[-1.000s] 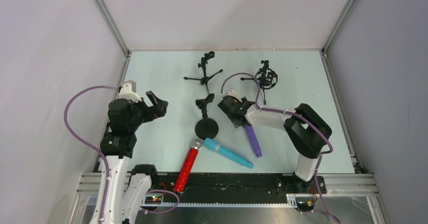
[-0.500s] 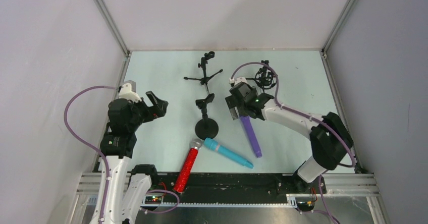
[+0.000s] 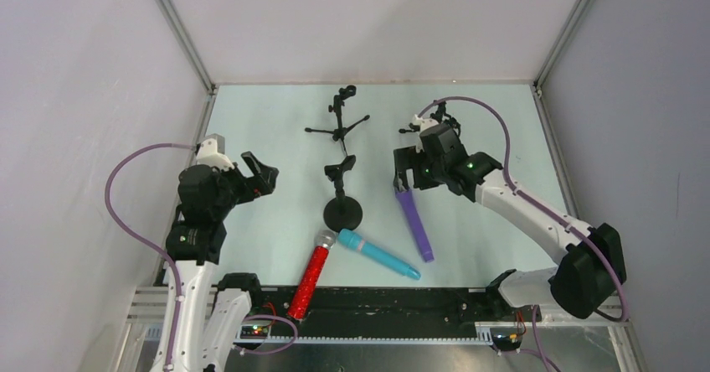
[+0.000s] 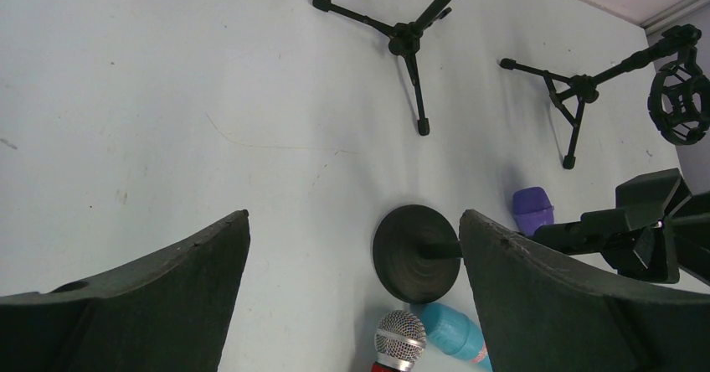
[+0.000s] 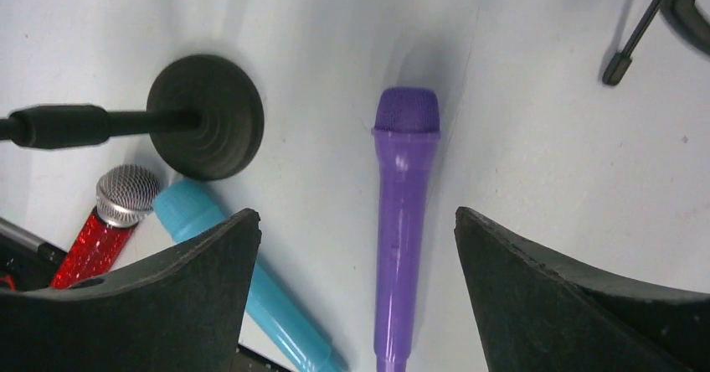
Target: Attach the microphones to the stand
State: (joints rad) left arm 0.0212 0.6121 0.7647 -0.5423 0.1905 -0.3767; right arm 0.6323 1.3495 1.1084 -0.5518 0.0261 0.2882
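Three microphones lie on the table at the front. The purple microphone (image 3: 416,225) (image 5: 402,213) lies right of the round-base stand (image 3: 342,213) (image 5: 207,116). The glittery red microphone (image 3: 310,280) (image 5: 117,213) and the teal microphone (image 3: 378,255) (image 5: 243,271) lie with their heads together in front of the base. My right gripper (image 3: 404,178) (image 5: 355,213) is open and empty, hovering above the purple microphone's head end. My left gripper (image 3: 259,171) (image 4: 353,214) is open and empty, raised at the left, apart from everything.
A tripod stand (image 3: 339,121) (image 4: 408,33) stands at the back centre. A second tripod with a shock mount (image 4: 676,104) stands at the back right, partly hidden behind my right wrist in the top view. The round-base stand's clip (image 3: 339,169) points left.
My right arm has risen higher above the purple microphone. The microphones and my left arm have not moved.
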